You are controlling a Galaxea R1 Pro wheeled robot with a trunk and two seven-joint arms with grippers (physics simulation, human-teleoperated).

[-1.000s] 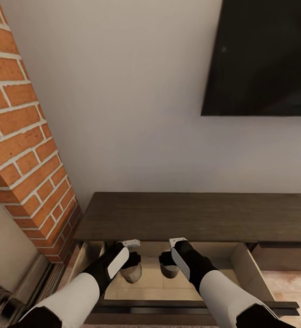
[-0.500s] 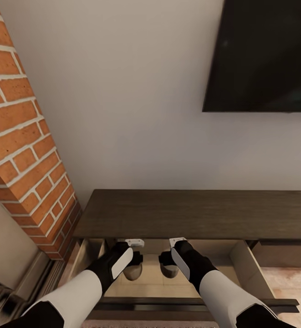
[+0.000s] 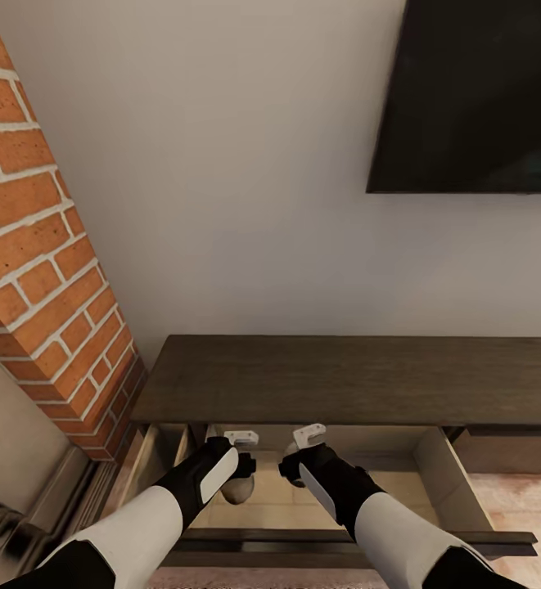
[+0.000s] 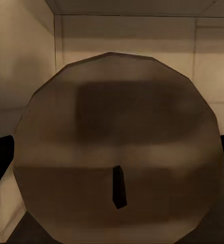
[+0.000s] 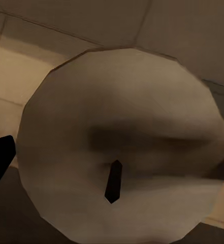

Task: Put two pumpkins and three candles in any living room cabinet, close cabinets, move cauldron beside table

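Both arms are reaching into the open drawer (image 3: 446,478) of the cabinet (image 3: 344,380). The left tool (image 3: 239,470) is pinching one candle (image 4: 117,152), the right tool (image 3: 290,462) another candle (image 5: 122,142). Next, by my judgement: lower and release them.

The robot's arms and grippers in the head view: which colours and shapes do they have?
Both forearms are smooth white tubes ending in black wrist housings with a white panel on each. The left gripper and right gripper carry small pale grey angular pieces at the front. No cables or markings are visible.
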